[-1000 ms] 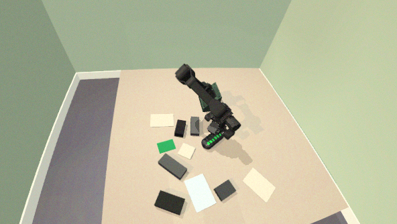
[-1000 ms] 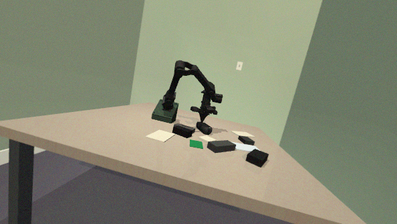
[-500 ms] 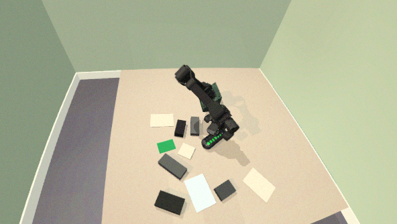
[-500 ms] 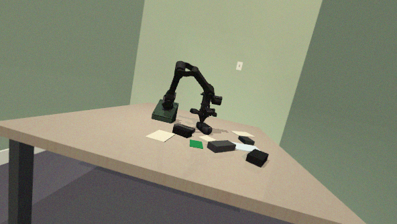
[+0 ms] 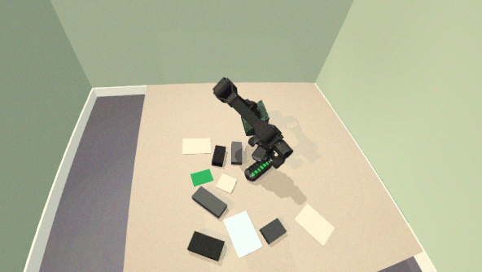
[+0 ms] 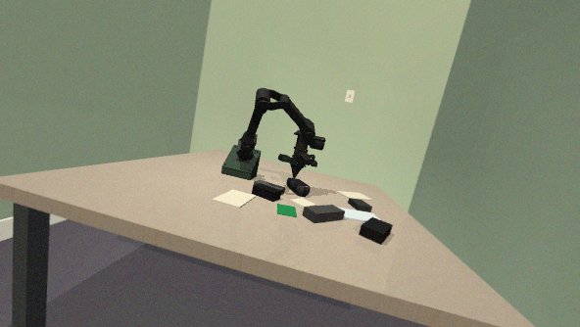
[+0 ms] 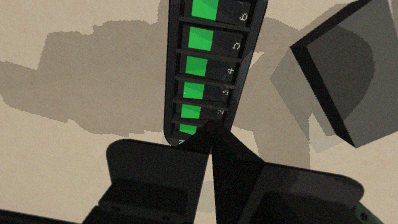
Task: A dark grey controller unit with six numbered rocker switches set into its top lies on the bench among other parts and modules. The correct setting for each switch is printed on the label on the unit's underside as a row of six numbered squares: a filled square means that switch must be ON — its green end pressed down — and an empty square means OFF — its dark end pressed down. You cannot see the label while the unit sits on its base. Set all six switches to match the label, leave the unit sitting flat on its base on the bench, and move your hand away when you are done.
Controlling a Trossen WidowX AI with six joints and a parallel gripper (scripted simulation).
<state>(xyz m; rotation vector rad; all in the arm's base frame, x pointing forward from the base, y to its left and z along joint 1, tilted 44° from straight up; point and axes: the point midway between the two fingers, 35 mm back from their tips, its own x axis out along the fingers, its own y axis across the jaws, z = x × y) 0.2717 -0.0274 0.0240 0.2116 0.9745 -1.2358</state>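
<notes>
The dark grey controller unit [image 5: 251, 177] [image 6: 299, 188] [image 7: 171, 100] sits with its switches facing up, so its label is hidden. In the wrist view, numbers 2 to 6 show beside a row of six green ends along the left; the rockers' dark ends lie on the right. Which ends are pressed down is hard to tell. My gripper [image 6: 294, 176] [image 7: 213, 125] is shut and empty, pointing down over the unit's end at switch 1. Its fingertips cover part of switch 1's dark side; whether they touch it cannot be told.
A grey block [image 5: 236, 153] [image 7: 385, 100] and a black block [image 5: 218, 155] lie beside the unit, towards the left in the top view. A small cream card [image 5: 226, 183], a green card [image 5: 202, 177], a long dark block [image 5: 209, 202] and a pale sheet [image 5: 243, 234] lie farther off.
</notes>
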